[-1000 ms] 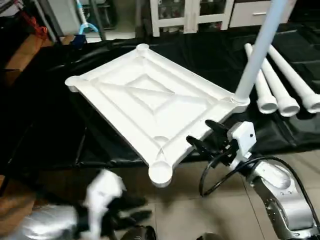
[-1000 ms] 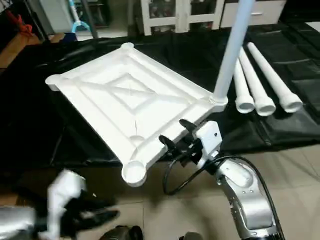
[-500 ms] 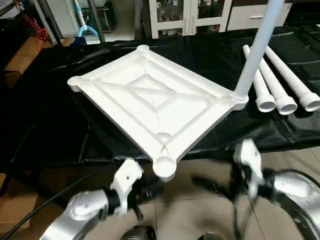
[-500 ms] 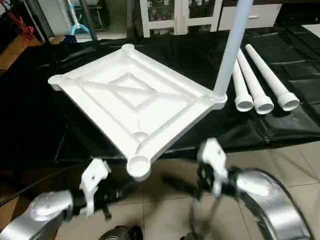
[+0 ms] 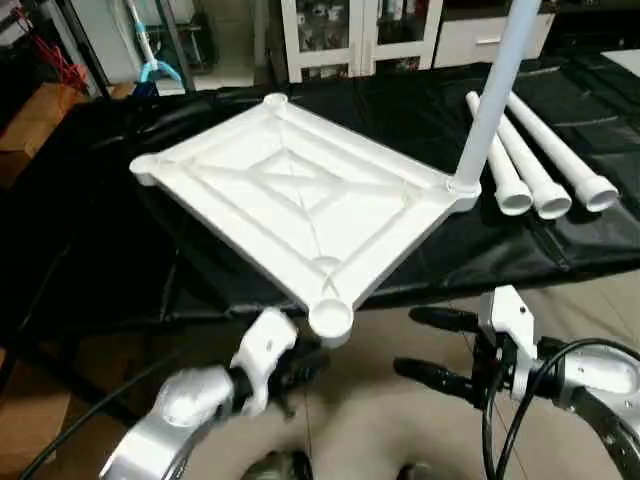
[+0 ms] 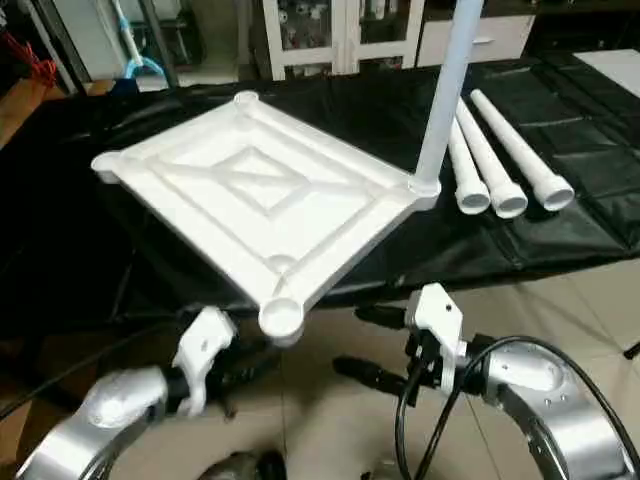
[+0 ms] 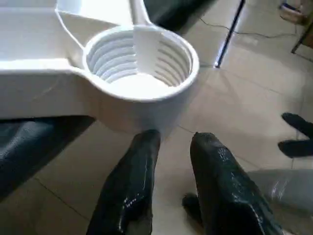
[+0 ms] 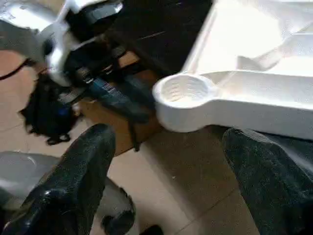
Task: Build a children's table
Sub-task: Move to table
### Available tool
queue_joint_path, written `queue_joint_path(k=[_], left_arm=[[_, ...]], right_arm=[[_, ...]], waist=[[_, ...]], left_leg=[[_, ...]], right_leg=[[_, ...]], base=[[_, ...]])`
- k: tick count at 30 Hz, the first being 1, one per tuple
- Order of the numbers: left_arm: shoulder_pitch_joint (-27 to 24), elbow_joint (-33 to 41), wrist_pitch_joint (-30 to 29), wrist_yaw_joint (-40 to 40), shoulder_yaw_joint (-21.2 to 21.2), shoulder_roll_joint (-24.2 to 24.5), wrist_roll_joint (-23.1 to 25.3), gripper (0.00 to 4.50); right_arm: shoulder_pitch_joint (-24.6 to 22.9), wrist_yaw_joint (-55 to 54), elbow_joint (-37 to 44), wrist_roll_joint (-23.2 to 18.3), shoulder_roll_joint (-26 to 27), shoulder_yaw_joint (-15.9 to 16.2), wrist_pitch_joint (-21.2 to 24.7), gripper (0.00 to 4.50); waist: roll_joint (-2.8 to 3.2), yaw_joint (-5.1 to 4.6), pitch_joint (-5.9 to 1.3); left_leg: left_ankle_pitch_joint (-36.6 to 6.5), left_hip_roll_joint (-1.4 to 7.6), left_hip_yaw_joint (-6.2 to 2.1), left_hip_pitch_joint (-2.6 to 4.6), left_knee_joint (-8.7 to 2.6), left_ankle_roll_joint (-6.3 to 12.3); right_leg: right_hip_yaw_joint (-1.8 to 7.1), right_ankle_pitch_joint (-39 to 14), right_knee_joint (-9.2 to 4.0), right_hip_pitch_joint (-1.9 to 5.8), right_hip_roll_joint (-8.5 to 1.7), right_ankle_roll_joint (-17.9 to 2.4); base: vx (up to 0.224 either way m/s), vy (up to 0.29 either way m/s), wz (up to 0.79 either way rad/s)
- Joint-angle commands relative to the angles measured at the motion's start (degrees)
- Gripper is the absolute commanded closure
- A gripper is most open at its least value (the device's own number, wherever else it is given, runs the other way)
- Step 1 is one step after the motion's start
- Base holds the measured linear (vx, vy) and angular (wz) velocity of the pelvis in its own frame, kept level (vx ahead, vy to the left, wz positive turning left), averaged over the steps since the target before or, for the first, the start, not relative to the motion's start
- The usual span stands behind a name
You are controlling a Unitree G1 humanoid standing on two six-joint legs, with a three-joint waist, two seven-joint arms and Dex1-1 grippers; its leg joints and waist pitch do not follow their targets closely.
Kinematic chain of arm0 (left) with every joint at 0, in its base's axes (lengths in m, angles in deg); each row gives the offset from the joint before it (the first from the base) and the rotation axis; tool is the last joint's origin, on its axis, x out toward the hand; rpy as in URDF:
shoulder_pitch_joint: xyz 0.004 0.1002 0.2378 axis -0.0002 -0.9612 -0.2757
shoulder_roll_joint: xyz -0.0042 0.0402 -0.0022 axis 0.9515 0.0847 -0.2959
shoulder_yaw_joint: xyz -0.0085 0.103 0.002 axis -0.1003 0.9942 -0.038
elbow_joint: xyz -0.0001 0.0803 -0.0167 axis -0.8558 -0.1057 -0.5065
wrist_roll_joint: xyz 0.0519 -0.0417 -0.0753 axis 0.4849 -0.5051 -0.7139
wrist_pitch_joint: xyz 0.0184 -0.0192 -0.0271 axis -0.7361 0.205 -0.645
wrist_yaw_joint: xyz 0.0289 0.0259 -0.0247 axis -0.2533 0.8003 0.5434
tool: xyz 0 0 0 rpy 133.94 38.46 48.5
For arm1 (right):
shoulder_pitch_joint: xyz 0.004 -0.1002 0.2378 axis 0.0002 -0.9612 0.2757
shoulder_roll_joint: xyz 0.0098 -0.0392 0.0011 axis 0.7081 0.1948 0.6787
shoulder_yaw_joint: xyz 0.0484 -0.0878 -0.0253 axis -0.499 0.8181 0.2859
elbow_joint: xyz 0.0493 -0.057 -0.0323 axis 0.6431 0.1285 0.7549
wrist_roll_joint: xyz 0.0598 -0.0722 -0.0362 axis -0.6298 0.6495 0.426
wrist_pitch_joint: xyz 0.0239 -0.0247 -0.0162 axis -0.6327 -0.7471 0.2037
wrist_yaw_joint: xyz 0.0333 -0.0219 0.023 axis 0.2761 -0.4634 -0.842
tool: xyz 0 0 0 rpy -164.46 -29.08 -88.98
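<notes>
black sheet [image 5: 470, 250], white cabinet [image 5: 350, 35], tiled floor [image 5: 370, 420]

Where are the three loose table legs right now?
In the left eye view, the three loose legs lie side by side on the black sheet at the robot's right, just beyond the tabletop corner where the fitted leg stands upright.

The left gripper [image 5: 300, 365], previously low at the lower left edge of the head views, has sunk a little and swung inward; it now sits just below the near corner socket [image 7: 139, 66] of the children's table [image 5: 300, 205], jaws narrowly parted and empty. The right gripper [image 5: 425, 345] has withdrawn from the near right edge of the children's table and dropped; it now hangs over the floor [image 5: 380, 420], right of that socket, jaws wide apart, pointing left.
</notes>
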Motion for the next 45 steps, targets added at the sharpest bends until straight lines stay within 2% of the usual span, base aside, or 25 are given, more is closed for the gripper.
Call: queue_joint_path(k=[1,2,3,4,5,7,11,12,13,14,15,16,17,18,19,21,22,23,24,26,28,30,35,39,45], left_arm=[[1.6,-0.7,1.5,0.1,-0.8,-1.2,-1.1,3.10],[2.8,-1.5,1.7,0.3,-1.1,-2.2,-1.8,3.10],[4.6,-3.1,2.5,0.3,-1.9,-3.9,-2.3,3.10],[5.8,-4.3,3.2,-0.3,-2.5,-4.9,-2.4,3.10],[7.5,-5.9,4.1,-1.4,-3.4,-6.1,-2.5,3.10],[11.3,-10.3,6.6,-5.4,-5.4,-8.6,-1.6,3.10],[17.6,-18.4,11.8,-15.0,-8.6,-11.4,2.3,3.10],[20.8,-20.8,13.0,-20.5,-12.6,-12.8,1.9,3.10],[20.8,-20.8,13.0,-20.5,-12.6,-12.8,1.9,3.10],[21.6,-20.9,14.7,-23.6,-14.7,-12.9,2.2,3.10],[21.9,-19.9,15.9,-26.7,-17.2,-12.8,2.4,3.10],[21.7,-18.9,15.8,-27.4,-18.3,-12.5,2.2,3.10],[20.2,-15.5,15.1,-27.7,-19.8,-11.8,1.9,3.10],[18.8,-12.7,14.2,-27.4,-20.6,-11.0,1.8,3.10],[17.9,-11.3,14.1,-27.2,-21.0,-10.7,1.8,3.10],[13.6,-5.6,12.6,-24.9,-21.9,-9.4,0.9,3.10],[10.3,-2.2,12.1,-23.3,-22.5,-8.7,-0.5,3.10],[6.8,0.8,12.0,-21.6,-22.9,-8.0,-1.8,3.10],[4.6,2.5,12.2,-20.7,-23.0,-7.7,-2.6,3.10],[-3.6,6.3,10.7,-18.6,-21.7,-6.2,-4.8,3.10],[-9.5,9.0,9.6,-17.1,-19.9,-5.1,-5.7,3.10],[-12.7,11.0,8.6,-16.1,-18.4,-4.9,-6.4,3.10],[-14.7,13.5,6.2,-15.2,-16.5,-5.0,-5.7,3.10],[-16.5,17.4,2.5,-10.3,-13.4,-1.5,-7.7,3.10],[-17.4,20.5,-0.2,-7.0,-11.7,0.7,-9.1,3.10]], right_arm=[[1.1,0.2,-0.3,-0.1,0.3,-0.3,-0.2,0.64],[1.1,0.3,-0.4,-0.1,0.3,-0.3,-0.3,0.64],[1.2,0.3,-0.5,-0.1,0.3,-0.3,-0.3,0.64],[1.2,0.4,-0.6,0.0,0.4,-0.3,-0.4,0.64],[1.2,0.4,-0.7,0.0,0.4,-0.3,-0.5,0.64],[1.1,0.2,-0.8,0.2,0.5,-0.3,-0.7,0.64],[0.9,-0.3,-0.7,0.4,1.0,-0.2,-1.1,0.64],[0.9,-1.0,-0.3,0.6,1.4,-0.1,-1.8,0.64],[0.9,-1.0,-0.3,0.6,1.4,-0.1,-1.8,0.64],[1.0,-2.1,-0.3,0.9,2.2,-0.5,-2.2,0.64],[1.3,-3.8,-0.2,1.0,3.5,-1.1,-2.7,0.64],[1.4,-4.8,-0.2,1.0,4.2,-1.4,-2.9,0.64],[1.6,-6.8,0.0,1.0,5.4,-1.6,-2.2,0.64],[1.8,-8.3,0.2,1.2,6.1,-1.6,-1.1,0.64],[1.7,-9.3,0.5,1.3,6.4,-1.5,-0.4,0.64],[0.8,-9.2,1.6,2.1,6.7,0.2,-0.2,0.64],[0.4,-8.8,1.8,2.5,7.0,1.4,-0.5,0.64],[0.0,-8.7,2.1,2.8,7.4,2.3,-0.7,0.64],[-0.4,-8.7,2.3,3.0,7.7,2.8,-0.8,0.64],[0.6,-11.6,0.5,5.6,10.2,3.8,-2.5,0.64],[2.4,-14.4,-1.9,8.1,12.4,4.7,-3.8,0.64],[4.6,-15.5,-4.3,9.1,13.8,5.8,-4.3,0.64],[12.3,-15.1,-12.8,11.3,16.2,8.4,-4.4,0.64],[20.8,-13.0,-24.1,14.2,18.0,9.7,-6.1,0.64],[28.3,-6.7,-34.9,15.0,17.6,11.5,-7.2,0.64]], waist=[[-2.52,-0.30,-2.03],[-0.22,0.04,-2.27],[0.20,0.49,-1.07],[1.33,-0.44,-2.89],[1.11,-1.55,-2.00],[2.33,-3.32,-1.63],[1.41,-4.09,-1.12],[1.52,-4.93,-0.92],[2.28,-5.09,-0.95],[3.49,-3.46,-0.49],[4.54,-0.21,-0.97],[2.41,-1.23,-2.13],[-2.57,-2.19,-3.57],[-1.07,-2.08,-3.00],[0.14,-0.33,-3.42],[1.88,-0.72,-4.78],[2.21,-0.93,-5.16],[2.50,-1.50,-4.94],[3.03,-1.75,-5.02],[2.97,-1.99,-5.30],[2.87,-2.67,-4.48],[2.64,-2.19,-3.86],[1.60,-1.49,-3.02],[1.15,-1.88,-3.27],[0.71,-1.78,-3.72]], left_leg=[[-10.6,1.23,-6.13,8.56,9.91,-3.23],[-2.8,1.55,-8.37,6.35,10.28,-0.93],[-5.8,1.87,-11.19,0.72,5.78,-1.86],[-21.0,5.19,-11.30,5.30,0.58,-4.70],[-29.2,6.63,-11.53,4.89,-1.56,-4.50],[-42.2,6.18,-10.18,4.47,-3.89,-3.23],[-42.7,4.36,-9.16,4.37,-3.37,-2.44],[-41.7,3.96,-8.71,4.25,-3.53,-2.02],[-45.0,5.18,-8.61,1.09,-7.01,-1.43],[-51.9,6.83,-8.58,-3.85,-11.75,-2.27],[-52.1,5.27,-4.87,-4.61,-11.71,-4.32],[-43.9,5.22,-5.50,-2.14,-10.07,-3.62],[-12.8,1.95,-6.69,5.52,3.23,-2.34],[4.1,0.23,-8.77,-0.47,5.58,3.85],[7.8,1.56,-8.63,-1.74,2.12,4.49],[2.5,4.27,-8.48,1.37,1.21,6.18],[2.3,4.73,-8.29,0.77,1.19,6.39],[3.0,5.32,-8.28,-0.96,0.46,7.78],[0.9,5.82,-8.33,-0.64,0.39,8.86],[-3.5,6.47,-8.37,-0.37,0.08,9.23],[-6.7,6.35,-8.27,-1.22,-0.94,8.66],[-16.3,6.57,-7.32,0.20,-1.41,4.66],[-21.9,6.88,-6.26,0.54,-2.55,-1.49],[-18.1,6.60,-5.97,-0.34,-2.72,-1.31],[-12.6,6.70,-5.04,-0.12,-2.00,2.20]], right_leg=[[3.80,-49.7,-16.34,-8.23,-8.25,-3.3],[6.50,-53.1,-17.15,-5.98,-8.68,-4.4],[3.21,-38.3,-11.65,2.91,-6.33,-6.8],[0.76,-17.9,-8.24,-0.48,0.33,-7.6],[0.69,-9.7,-7.49,-0.56,1.24,-7.6],[-0.31,-3.8,-7.96,0.96,0.20,-7.3],[-1.75,-22.3,-11.46,1.46,-1.36,-1.6],[-3.70,-28.7,-12.98,1.76,-0.90,1.4],[-6.16,-22.0,-9.15,5.26,0.59,2.0],[-6.00,-11.2,1.58,9.27,1.10,0.6],[-5.47,0.5,1.95,7.79,2.00,-1.3],[-1.87,-7.3,1.76,7.44,0.97,-0.8],[1.70,-39.9,-11.86,-0.68,-4.55,2.6],[4.61,-38.0,-12.92,3.16,-5.71,0.0],[2.17,-22.6,-10.01,4.58,-3.56,0.1],[1.77,-2.3,-7.84,1.35,-1.40,-5.7],[1.51,3.2,-6.98,1.81,-1.28,-7.7],[0.37,10.8,-5.85,2.48,-1.38,-10.1],[0.06,12.6,-5.88,1.82,-1.25,-11.1],[-0.06,11.0,-6.15,1.78,-1.81,-12.8],[-0.54,7.6,-6.22,1.70,-1.80,-13.1],[0.12,-3.2,-7.83,0.69,-2.15,-12.7],[0.51,-10.5,-8.68,-0.06,-2.25,-9.3],[0.19,-5.7,-8.06,0.49,-2.18,-9.2],[0.08,3.4,-7.53,0.88,-2.33,-12.7]], base=[[-0.015,-0.105,0.34],[0.051,-0.022,-0.09],[0.000,0.000,0.00],[-0.038,0.072,-0.09],[-0.145,0.022,0.34],[-0.147,0.011,0.24],[-0.099,0.028,0.02],[-0.095,-0.001,-0.06],[-0.095,-0.001,-0.06],[-0.151,-0.013,0.02],[-0.119,-0.082,0.10],[-0.119,-0.082,0.10],[0.033,-0.167,0.09],[0.100,-0.136,-0.14],[0.100,-0.136,-0.14],[-0.009,-0.053,0.16],[-0.041,-0.036,0.29],[0.000,0.000,0.00],[0.000,0.000,0.00],[0.000,0.000,0.00],[0.000,0.000,0.00],[0.000,0.000,0.00],[-0.010,0.002,0.01],[0.000,0.000,0.00],[0.000,0.000,0.00]])
